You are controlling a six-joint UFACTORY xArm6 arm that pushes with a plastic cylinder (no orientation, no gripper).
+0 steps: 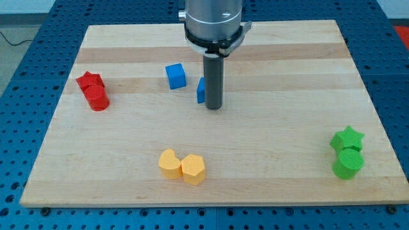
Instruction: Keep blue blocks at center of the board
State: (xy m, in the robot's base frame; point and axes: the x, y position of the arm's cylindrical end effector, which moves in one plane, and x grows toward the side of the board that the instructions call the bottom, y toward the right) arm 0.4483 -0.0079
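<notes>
A blue cube sits on the wooden board a little left of the middle. A second blue block lies just to its right; the rod hides most of it, so its shape is unclear. My tip rests on the board right against that second blue block's right side, near the board's centre.
A red star and a red cylinder touch at the view's left. A yellow heart and a yellow hexagon touch at the bottom middle. A green star and a green cylinder sit at the right.
</notes>
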